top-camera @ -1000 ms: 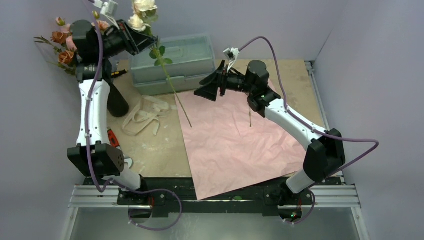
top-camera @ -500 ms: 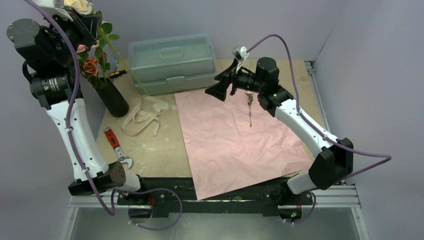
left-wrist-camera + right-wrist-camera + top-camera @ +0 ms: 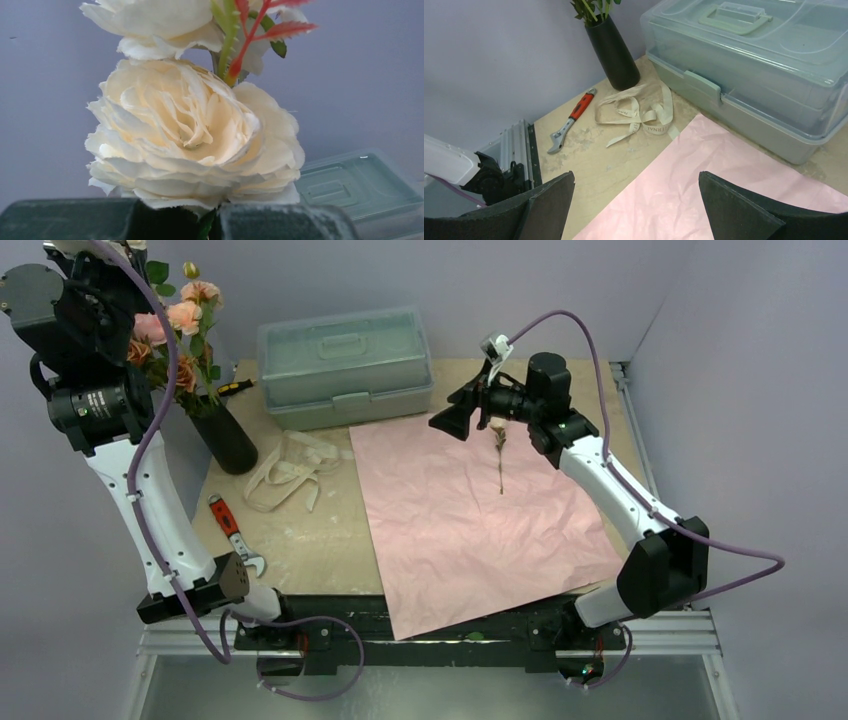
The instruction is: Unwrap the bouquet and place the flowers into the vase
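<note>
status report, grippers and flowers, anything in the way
Left gripper shut on white rose stem, up by vase. Right gripper open over pink paper; one sprig lies there. Ribbon, wrench beside vase, off its mouth.

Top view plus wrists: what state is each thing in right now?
vase, upright, flowers in it.
paper, unwrapped, spread flat, pink side up.
ribbon, untied, loose on the table.
toolbox, lid closed.
left gripper, shut on the white rose at its stem.
right gripper, open, empty, above the paper.
sprig, lying on the paper.
</note>
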